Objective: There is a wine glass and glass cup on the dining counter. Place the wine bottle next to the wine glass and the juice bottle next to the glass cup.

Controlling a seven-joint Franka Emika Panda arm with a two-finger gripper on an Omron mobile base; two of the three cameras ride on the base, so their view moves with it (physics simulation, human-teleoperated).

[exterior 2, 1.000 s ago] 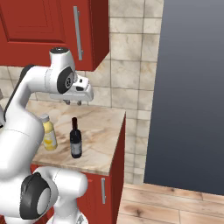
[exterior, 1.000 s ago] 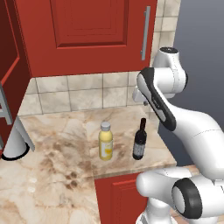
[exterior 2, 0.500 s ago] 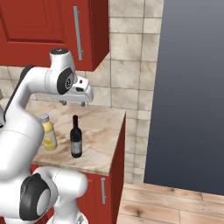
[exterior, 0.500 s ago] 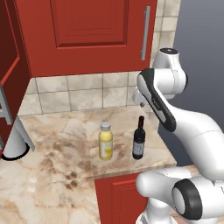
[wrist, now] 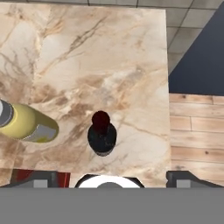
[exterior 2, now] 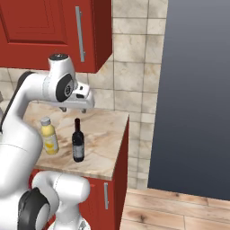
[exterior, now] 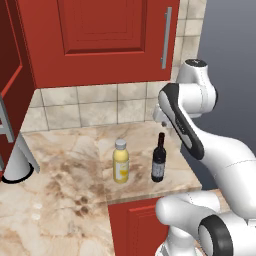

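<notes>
Marbled stone still carries both bottles upright, wine bottle (exterior: 159, 163) just right of juice bottle (exterior: 120, 161), so you have everything left: your gripper (exterior 2: 73, 108) hangs spread and empty above them.

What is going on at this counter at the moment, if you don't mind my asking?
The robot arm's gripper hangs with open fingers above a marbled counter, holding nothing. Below it the dark wine bottle and the yellow juice bottle stand upright side by side, apart from each other, near the counter's front edge. Neither has been picked up yet.
</notes>
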